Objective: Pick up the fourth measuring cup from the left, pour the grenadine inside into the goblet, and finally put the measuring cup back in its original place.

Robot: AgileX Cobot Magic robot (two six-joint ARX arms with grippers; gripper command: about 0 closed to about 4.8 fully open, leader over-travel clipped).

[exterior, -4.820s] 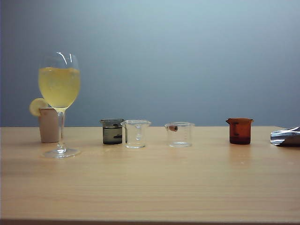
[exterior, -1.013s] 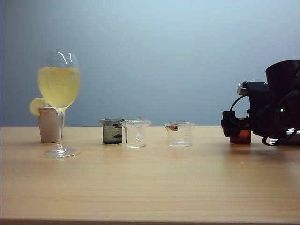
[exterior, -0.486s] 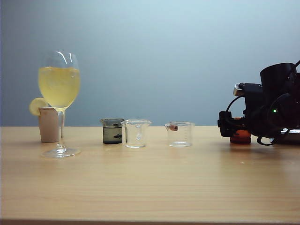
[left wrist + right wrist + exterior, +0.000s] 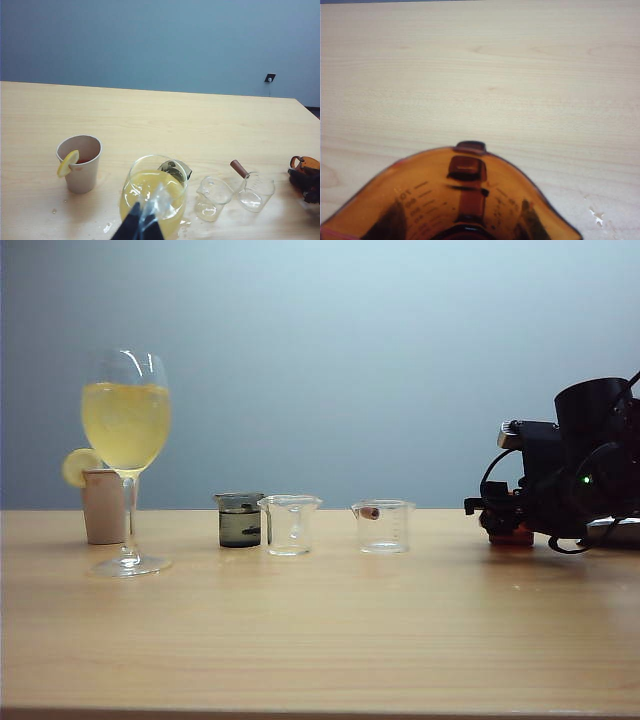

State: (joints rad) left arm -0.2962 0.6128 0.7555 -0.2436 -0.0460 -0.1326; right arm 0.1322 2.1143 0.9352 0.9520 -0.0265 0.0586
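The fourth measuring cup [image 4: 435, 200], translucent amber, stands at the right end of the row, with only its base [image 4: 512, 537] showing behind my right gripper [image 4: 497, 513]. In the right wrist view the cup fills the space between the jaws of the right gripper [image 4: 461, 225]. The fingers [image 4: 390, 225] show dark through its wall on both sides, shut on it. The grenadine [image 4: 467, 234] is a dark pool low inside. The goblet [image 4: 125, 440] with pale yellow drink stands far left. My left gripper [image 4: 142, 227] is held shut in front of the goblet [image 4: 154, 195].
A beige cup with a lemon slice [image 4: 103, 505] stands behind the goblet. A dark grey cup [image 4: 240, 520] and two clear cups [image 4: 290, 525] [image 4: 383, 527] form the row between the goblet and the amber cup. The table's front edge [image 4: 320, 712] runs along the bottom.
The right arm came in from the right, sank slightly over the last second, and its fingers closed in on the amber cup. Goblet and other cups have not moved, but the left arm has risen.
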